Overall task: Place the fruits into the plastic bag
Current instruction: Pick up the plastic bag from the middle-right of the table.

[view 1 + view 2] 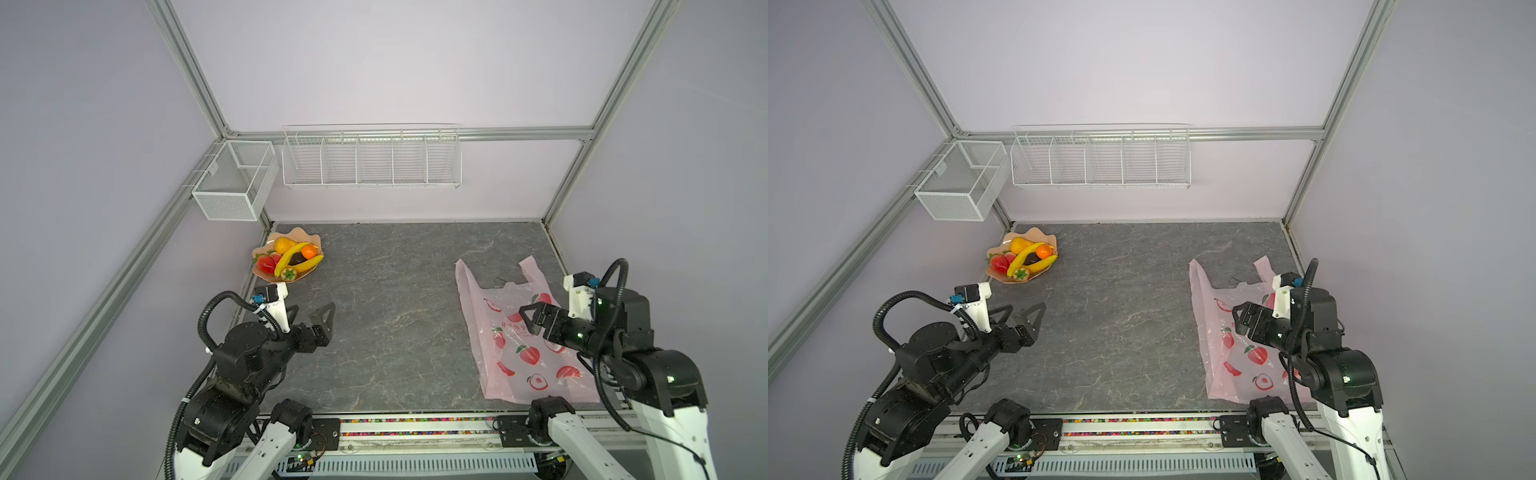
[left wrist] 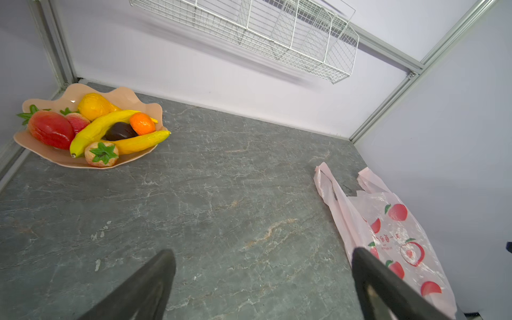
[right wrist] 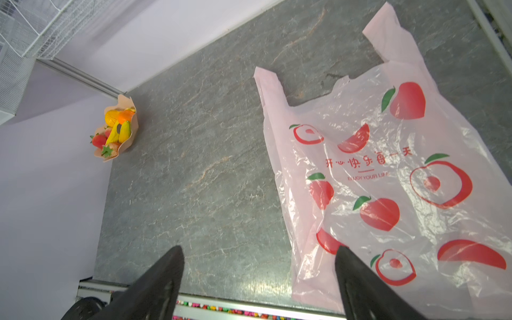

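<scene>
The fruits point(image 1: 291, 257) lie heaped in a peach wavy-edged dish point(image 1: 316, 242) at the table's back left corner. The left wrist view shows two yellow bananas point(image 2: 97, 130), a pear point(image 2: 94, 105), an orange point(image 2: 142, 123), a dark brown piece point(image 2: 119, 131) and red strawberries point(image 2: 51, 128). The plastic bag point(image 1: 511, 353) lies flat on the right side, handles pointing to the back wall. My left gripper point(image 1: 314, 306) hovers open in front of the dish, nothing between its fingers. My right gripper point(image 1: 527, 320) hangs open above the bag point(image 3: 388, 171), not touching it.
A white wire shelf point(image 1: 372, 160) hangs on the back wall and a mesh box point(image 1: 235, 183) on the left wall above the dish. Walls and aluminium posts close in the grey stone table point(image 1: 395, 311) on three sides. A rail point(image 1: 415, 428) runs along the front edge.
</scene>
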{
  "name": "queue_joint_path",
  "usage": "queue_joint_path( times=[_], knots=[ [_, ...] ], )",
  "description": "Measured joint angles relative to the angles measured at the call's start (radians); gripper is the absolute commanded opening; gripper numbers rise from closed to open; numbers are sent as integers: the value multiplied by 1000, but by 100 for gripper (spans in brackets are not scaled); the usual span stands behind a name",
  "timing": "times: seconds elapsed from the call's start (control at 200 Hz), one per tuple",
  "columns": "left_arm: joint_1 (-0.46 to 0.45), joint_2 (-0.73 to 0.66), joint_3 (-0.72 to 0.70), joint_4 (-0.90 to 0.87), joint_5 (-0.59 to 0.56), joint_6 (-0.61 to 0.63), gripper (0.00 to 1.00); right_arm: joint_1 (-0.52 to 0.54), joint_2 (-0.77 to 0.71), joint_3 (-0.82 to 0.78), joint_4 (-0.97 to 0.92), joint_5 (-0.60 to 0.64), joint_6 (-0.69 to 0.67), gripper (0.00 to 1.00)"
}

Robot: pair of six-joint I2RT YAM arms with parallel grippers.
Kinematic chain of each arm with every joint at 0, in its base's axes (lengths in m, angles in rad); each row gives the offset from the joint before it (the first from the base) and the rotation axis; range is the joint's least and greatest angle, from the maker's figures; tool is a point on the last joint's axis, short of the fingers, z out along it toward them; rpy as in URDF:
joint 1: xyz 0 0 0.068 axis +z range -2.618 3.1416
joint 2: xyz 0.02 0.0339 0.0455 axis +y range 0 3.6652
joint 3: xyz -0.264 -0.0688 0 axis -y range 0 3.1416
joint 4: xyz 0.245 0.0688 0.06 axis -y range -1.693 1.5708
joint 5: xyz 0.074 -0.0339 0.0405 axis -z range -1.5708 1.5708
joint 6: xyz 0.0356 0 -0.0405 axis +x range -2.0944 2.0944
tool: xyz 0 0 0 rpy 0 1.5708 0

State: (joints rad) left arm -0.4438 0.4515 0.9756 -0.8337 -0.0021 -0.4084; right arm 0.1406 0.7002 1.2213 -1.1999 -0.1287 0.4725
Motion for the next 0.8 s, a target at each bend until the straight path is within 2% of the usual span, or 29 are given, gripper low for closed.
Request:
queue_joint_path(
  times=[0.255, 0.365, 0.615, 0.68, 0.8],
  knots=[
    [-1, -2, 27, -95, 55, -19, 99, 1, -5, 26, -153, -79, 9, 88],
    [-1, -3, 61, -138, 63, -22, 99, 2, -3, 26, -216, -106, 6, 91],
    [-1, -9, 81, -229, 75, -32, 100, 27, 22, -47, -267, -126, 3, 95],
    [-1, -10, 81, -253, 74, -33, 100, 43, 39, -55, -266, -119, 2, 96],
    [-1, -18, 83, -279, 72, -34, 100, 138, 80, -92, -245, -73, 6, 98]
  ],
)
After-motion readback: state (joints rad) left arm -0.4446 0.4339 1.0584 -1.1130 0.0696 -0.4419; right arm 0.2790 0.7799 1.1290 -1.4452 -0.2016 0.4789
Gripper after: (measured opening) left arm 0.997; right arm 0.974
